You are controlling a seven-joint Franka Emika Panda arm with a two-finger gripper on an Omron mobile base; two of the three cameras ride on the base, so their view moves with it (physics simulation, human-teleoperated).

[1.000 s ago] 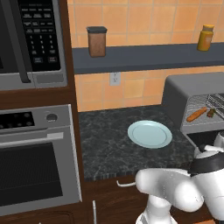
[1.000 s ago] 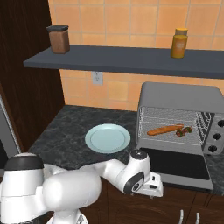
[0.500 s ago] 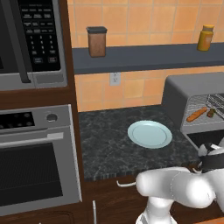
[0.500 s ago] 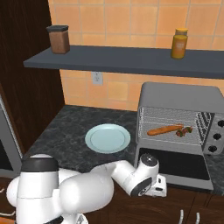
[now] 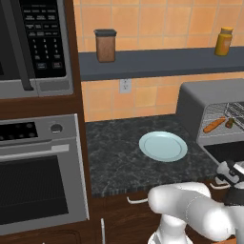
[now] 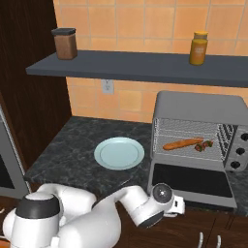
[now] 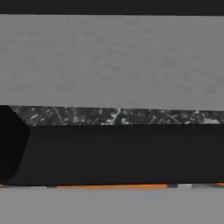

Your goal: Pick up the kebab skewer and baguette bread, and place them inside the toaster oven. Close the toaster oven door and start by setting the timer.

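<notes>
The toaster oven (image 6: 201,104) (image 5: 200,95) stands at the counter's right end. Its door (image 6: 191,181) is folded down flat. On the wire rack inside lie the orange-brown baguette bread (image 6: 181,144) (image 5: 213,125) and, just right of it, the small dark kebab skewer (image 6: 204,144) (image 5: 229,123). My gripper (image 6: 178,205) (image 5: 228,172) hangs low at the door's front edge, below counter height. Its fingers are hidden, so its state is unclear. The hand view is pressed close to a broad grey surface (image 7: 112,61), with a strip of speckled counter (image 7: 118,116) beneath it.
A pale blue plate (image 6: 119,152) (image 5: 163,146) sits on the dark granite counter left of the toaster oven. A shelf (image 6: 145,68) carries a brown canister (image 6: 65,43) and a yellow jar (image 6: 198,47). At the far left are the microwave (image 5: 33,43) and the wall oven (image 5: 38,171).
The arm has sunk lower and the hand has edged slightly right along the door's front edge. The food and the door have not moved.
</notes>
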